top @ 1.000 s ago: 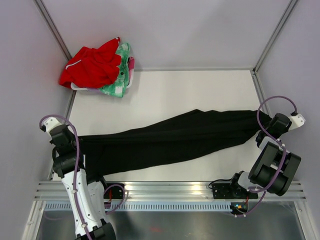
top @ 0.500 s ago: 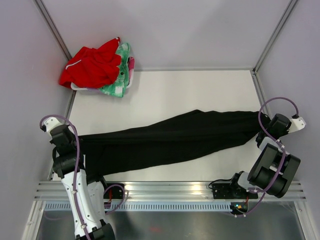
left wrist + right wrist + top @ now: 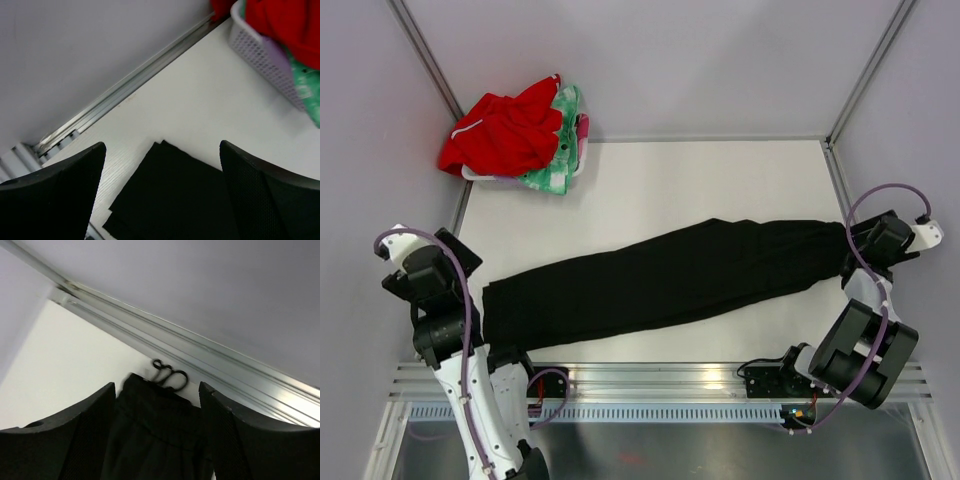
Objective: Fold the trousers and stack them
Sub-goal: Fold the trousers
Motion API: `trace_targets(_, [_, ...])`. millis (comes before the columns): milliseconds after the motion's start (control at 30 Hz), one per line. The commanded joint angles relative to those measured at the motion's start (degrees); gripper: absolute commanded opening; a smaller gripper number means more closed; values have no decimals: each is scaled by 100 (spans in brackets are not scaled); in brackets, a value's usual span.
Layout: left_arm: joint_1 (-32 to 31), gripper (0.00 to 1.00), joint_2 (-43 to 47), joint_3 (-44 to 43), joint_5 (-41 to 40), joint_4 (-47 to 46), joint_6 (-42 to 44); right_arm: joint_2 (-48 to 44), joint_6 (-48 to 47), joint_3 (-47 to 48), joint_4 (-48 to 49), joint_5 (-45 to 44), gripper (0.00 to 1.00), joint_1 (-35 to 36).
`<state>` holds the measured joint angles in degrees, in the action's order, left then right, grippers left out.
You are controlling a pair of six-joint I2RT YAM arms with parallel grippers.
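1. trousers [image 3: 670, 275] of plain black soft fabric lie flat as one long, narrow band on the smooth white table [image 3: 700, 190]. in the top view the band slants from the lower left up to the middle right.
2. the left end of the band is squared off. the left wrist view shows several thin, matte layers there, stacked with their straight edges slightly stepped.
3. the right end is the waist, close to the table's right edge. a thin black drawstring [image 3: 170, 375] curls in small loops just past its hem.
4. the left gripper [image 3: 162, 145] hangs above that layered left corner. its dark, rounded fingers [image 3: 50, 190] are spread wide and grip nothing.
5. the right gripper [image 3: 157, 385] sits over the waist end with its textured black fingers [image 3: 235, 440] apart. the cloth lies slack between and below them, and they do not pinch it.
6. a ribbed aluminium rail [image 3: 200, 360] runs along the table edge behind the waist, below a plain grey wall.
7. at the upper left of the top view, well apart from the trousers, stands a white perforated plastic basket [image 3: 260, 55].
8. a crumpled red garment with white trim [image 3: 505, 130] is heaped in it, over a green-and-pink patterned cloth [image 3: 560, 165].
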<state>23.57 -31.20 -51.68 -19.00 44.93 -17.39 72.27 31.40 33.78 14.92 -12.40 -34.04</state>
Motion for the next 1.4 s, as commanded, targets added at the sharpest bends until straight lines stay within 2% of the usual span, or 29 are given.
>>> trace_targets(0, [-37, 100, -158, -457, 998, -247, -64, -248, 139, 629, -200, 474, 74, 143])
trace_targets(67, [-46, 99, -394, -396, 1546, -501, 7, -275, -1, 980, -270, 624, 75, 370])
trace_targets(100, [-46, 99, -491, -326, 2114, -581, 25, -266, -298, 1086, -244, 877, 75, 459])
trace_targets(167, [-46, 98, -885, -220, 2452, -617, -282, -109, -686, 1481, -287, 1239, 75, 722])
trace_targets(200, [-46, 95, -1036, -159, 2820, -634, -370, -21, -888, 1883, -488, 1484, 75, 828])
trace_targets(267, [-46, 91, -1317, 86, 3025, -678, -747, 294, -1372, 2237, -1156, 1478, 73, 1109])
trace_targets(367, [-46, 81, -1678, 490, 3096, -792, -1187, 629, -1400, 2353, -1474, 1522, 61, 1189])
trace_targets(400, [-46, 71, -1722, 588, 3026, -853, -1284, 709, -1400, 2326, -1666, 1556, 43, 1198])
trace_targets(467, [-54, 55, -1740, 834, 3025, -863, -1618, 971, -1408, 2282, -1965, 1653, 19, 1242])
trace_targets(500, [-63, 33, -1758, 913, 3025, -863, -1723, 1051, -1400, 2265, -2053, 1636, 12, 1277])
trace_targets(567, [-168, 10, -1863, 1116, 2947, -837, -2022, 1253, -1373, 2159, -2151, 1636, 1, 1391])
trace_targets(600, [-212, 2, -1942, 1142, 2772, -776, -2084, 1324, -1347, 2142, -2212, 1618, 0, 1426])
trace_targets(667, [-484, 2, -2266, 1125, 2404, -442, -2347, 1578, -1303, 2159, -2449, 1548, 0, 1505])
trace_targets(800, [-880, 2, -2689, 1037, 1035, 173, -3207, 1983, -1329, 2194, -2810, 1460, 0, 1594])
trace_targets(900, [-898, 2, -3075, 1011, 680, 491, -3903, 2221, -1347, 2168, -2784, 1469, 0, 1629])
trace_targets(1033, [-889, 2, -3602, 1169, 687, 263, -4545, 2546, -1329, 2273, -2766, 1469, 0, 1629])
trace_targets(1367, [-889, 2, -5264, 827, 977, -545, -4686, 3056, -1242, 2458, -2661, 1407, 0, 1629])
